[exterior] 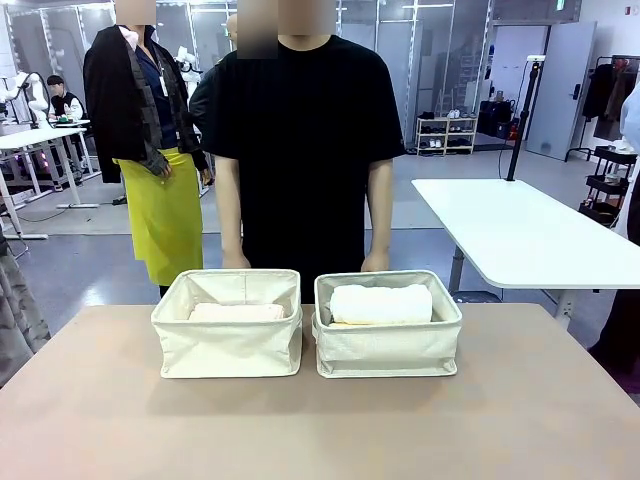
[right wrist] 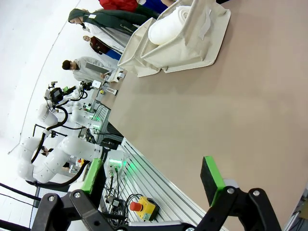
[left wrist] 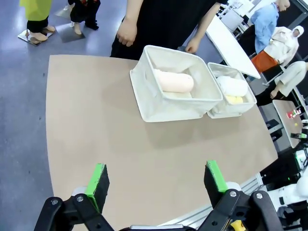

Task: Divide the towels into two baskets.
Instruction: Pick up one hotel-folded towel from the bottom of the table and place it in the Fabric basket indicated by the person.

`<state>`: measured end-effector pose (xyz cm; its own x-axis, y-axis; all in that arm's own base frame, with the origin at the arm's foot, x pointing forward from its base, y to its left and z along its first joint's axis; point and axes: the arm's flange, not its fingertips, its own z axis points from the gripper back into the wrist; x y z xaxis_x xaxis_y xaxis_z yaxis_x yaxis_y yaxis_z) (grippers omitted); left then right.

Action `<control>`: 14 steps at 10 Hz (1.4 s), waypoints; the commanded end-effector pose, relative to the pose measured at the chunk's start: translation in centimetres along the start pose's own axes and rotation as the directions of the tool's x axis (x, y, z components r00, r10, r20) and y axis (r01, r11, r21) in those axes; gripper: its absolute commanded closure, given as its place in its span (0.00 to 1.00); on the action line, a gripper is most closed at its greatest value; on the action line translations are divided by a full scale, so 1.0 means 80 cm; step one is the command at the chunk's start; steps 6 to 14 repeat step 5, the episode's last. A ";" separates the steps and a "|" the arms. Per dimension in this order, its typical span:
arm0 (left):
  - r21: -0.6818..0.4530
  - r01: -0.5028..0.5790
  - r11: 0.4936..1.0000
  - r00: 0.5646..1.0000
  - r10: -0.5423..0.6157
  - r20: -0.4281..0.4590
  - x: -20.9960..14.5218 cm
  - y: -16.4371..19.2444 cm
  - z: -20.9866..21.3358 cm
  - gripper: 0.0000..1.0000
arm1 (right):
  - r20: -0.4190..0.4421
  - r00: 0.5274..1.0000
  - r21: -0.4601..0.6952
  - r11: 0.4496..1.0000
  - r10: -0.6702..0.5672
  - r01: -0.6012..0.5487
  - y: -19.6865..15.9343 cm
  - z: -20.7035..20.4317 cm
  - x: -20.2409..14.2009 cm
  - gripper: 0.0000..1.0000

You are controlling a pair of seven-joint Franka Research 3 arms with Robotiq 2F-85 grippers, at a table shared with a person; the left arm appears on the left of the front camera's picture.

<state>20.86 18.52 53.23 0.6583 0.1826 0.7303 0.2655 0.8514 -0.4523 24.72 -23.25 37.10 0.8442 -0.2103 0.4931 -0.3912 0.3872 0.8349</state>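
Two cream canvas baskets stand side by side at the far middle of the brown table. The left basket [exterior: 228, 345] [left wrist: 163, 108] holds a pale pink towel [exterior: 237, 312] [left wrist: 174, 82]. In the right basket [exterior: 388, 350] [left wrist: 226, 109] [right wrist: 192, 53] a white towel [exterior: 380, 303] [left wrist: 232, 85] [right wrist: 168, 26] lies on top of a pale yellow towel [left wrist: 234, 99]. My left gripper [left wrist: 156, 180] hangs open above the near table, well short of the baskets. My right gripper [right wrist: 151, 178] is open too, over the table's near edge, with nothing between its fingers.
A person in black stands right behind the baskets, with hands [exterior: 235, 260] [exterior: 375, 262] at the far table edge. A white table [exterior: 520, 235] stands at the back right. Bare brown tabletop [exterior: 320, 430] stretches in front of the baskets. A red stop button [right wrist: 137, 207] sits below the near edge.
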 end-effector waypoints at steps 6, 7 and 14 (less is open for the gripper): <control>0.018 -0.010 1.000 1.000 0.010 0.002 -0.004 -0.001 0.000 0.00 | 0.009 1.000 0.008 1.000 0.011 -0.011 0.004 0.001 -0.002 0.00; 0.018 -0.010 1.000 1.000 0.010 0.002 -0.004 -0.001 0.000 0.00 | 0.009 1.000 0.008 1.000 0.011 -0.011 0.004 0.001 -0.002 0.00; 0.018 -0.010 1.000 1.000 0.010 0.002 -0.004 -0.001 0.000 0.00 | 0.009 1.000 0.008 1.000 0.011 -0.011 0.004 0.001 -0.002 0.00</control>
